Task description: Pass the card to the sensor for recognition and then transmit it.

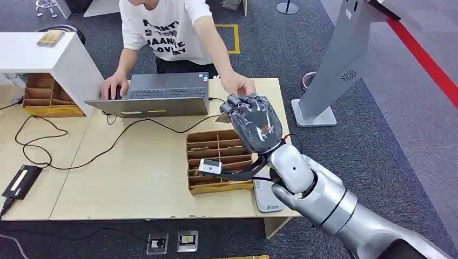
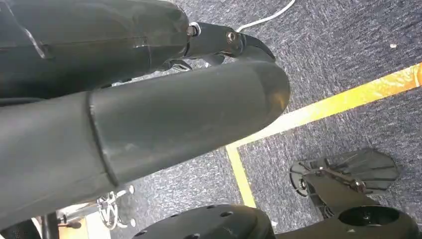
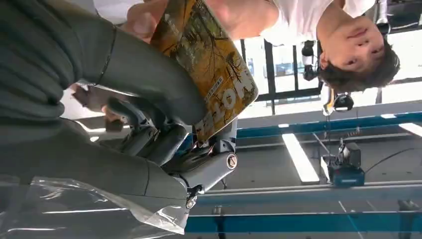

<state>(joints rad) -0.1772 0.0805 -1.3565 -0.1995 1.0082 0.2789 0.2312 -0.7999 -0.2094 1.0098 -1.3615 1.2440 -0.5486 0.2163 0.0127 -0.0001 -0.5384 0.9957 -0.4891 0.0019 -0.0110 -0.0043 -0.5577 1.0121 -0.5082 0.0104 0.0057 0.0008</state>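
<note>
Fingers: right hand [image 1: 254, 121] grips the yellow-brown printed card [image 3: 209, 59] between thumb and fingers [image 3: 149, 134], raised above the table; left hand [image 2: 149, 124] hangs over the floor, finger state cannot be told.
Card: a person's hand [image 1: 237, 85] is at its far edge.
Container: brown cardboard divider tray [image 1: 219, 156]; contents unclear.
Writing: large pale letters on the card; white reader pad [image 1: 267, 198] has a small blue logo, unreadable.

Laptop [image 1: 156, 94] behind divided box [image 1: 219, 162]
</note>
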